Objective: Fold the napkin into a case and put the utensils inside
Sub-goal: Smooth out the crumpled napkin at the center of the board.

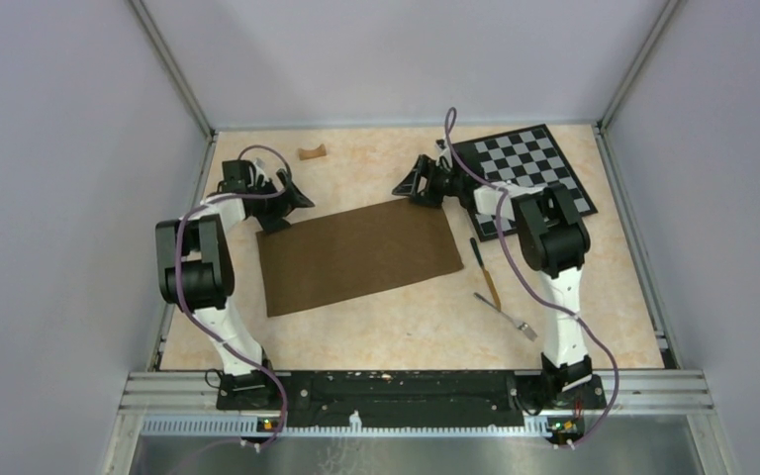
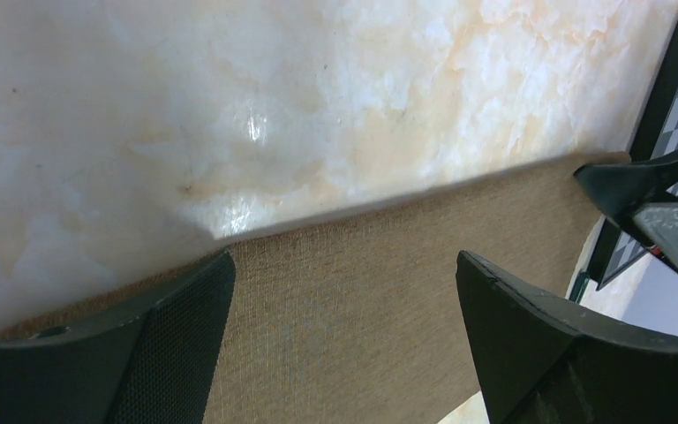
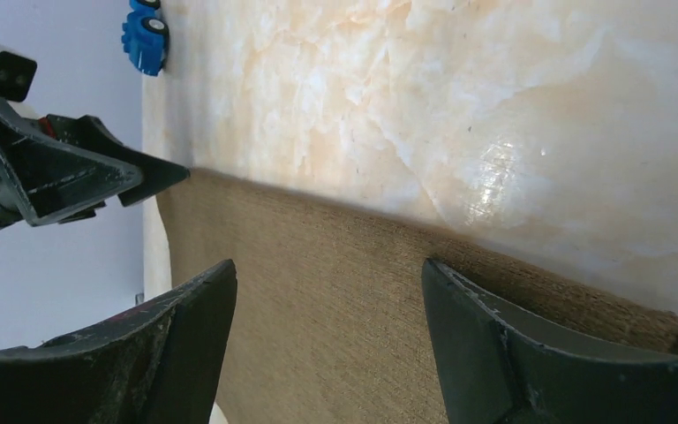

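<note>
The dark-brown napkin [image 1: 361, 255] lies flat on the marble-pattern table as a wide rectangle. My left gripper [image 1: 287, 213] hovers open over its far left corner; in the left wrist view the cloth [image 2: 344, 327] fills the gap between the spread jaws [image 2: 344, 261]. My right gripper [image 1: 411, 183] stands open over the far right corner, cloth [image 3: 335, 344] showing between its jaws [image 3: 328, 269]. Neither holds anything. The knife [image 1: 485, 272] and the silver fork [image 1: 507, 317] lie on the table right of the napkin, next to the right arm.
A checkerboard [image 1: 529, 173] lies at the far right, just behind the right gripper. A small tan piece [image 1: 311, 151] sits near the back wall. A blue toothed block [image 3: 146, 40] shows at the table's edge in the right wrist view. Walls enclose three sides.
</note>
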Robot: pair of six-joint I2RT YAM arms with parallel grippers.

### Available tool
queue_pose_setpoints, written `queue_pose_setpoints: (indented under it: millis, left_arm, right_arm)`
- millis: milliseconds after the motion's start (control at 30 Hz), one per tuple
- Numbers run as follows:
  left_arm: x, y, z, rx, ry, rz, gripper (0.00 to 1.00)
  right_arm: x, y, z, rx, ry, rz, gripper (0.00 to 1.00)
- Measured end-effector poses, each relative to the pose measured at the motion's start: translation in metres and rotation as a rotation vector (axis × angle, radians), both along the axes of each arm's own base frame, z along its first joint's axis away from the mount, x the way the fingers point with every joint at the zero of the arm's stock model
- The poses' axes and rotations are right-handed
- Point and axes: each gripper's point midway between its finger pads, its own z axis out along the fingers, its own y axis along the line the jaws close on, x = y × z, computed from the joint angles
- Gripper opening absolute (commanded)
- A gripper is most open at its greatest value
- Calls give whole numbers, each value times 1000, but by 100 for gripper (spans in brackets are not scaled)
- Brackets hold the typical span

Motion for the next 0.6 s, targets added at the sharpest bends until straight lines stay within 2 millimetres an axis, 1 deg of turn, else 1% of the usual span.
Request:
queue_pose_setpoints:
  millis: [100,200,300,367,467,533,600]
  left_arm:
    - [-6,2,7,19,7,-14,99]
    - [-8,10,14,41,5,-2,99]
    - [-11,29,13,60,17,40,99]
    - [-15,45,6,81,39,80,99]
    - [-26,62,-8,108,84,128,99]
    - [-28,69,-11,111,96,144,99]
    - [-27,72,-12,126,98,154,99]
  right_arm:
    - [2,-5,8,2,-4,-7,76]
    - [-1,1,17,40,-4,12,76]
    - [-3,3,20,63,6,24,76]
    - [-2,1,21,74,4,24,76]
    - [2,-11,15,68,8,6,76]
    - [9,-25,5,45,15,-16,76]
    - [10,-35,-4,23,30,-19,76]
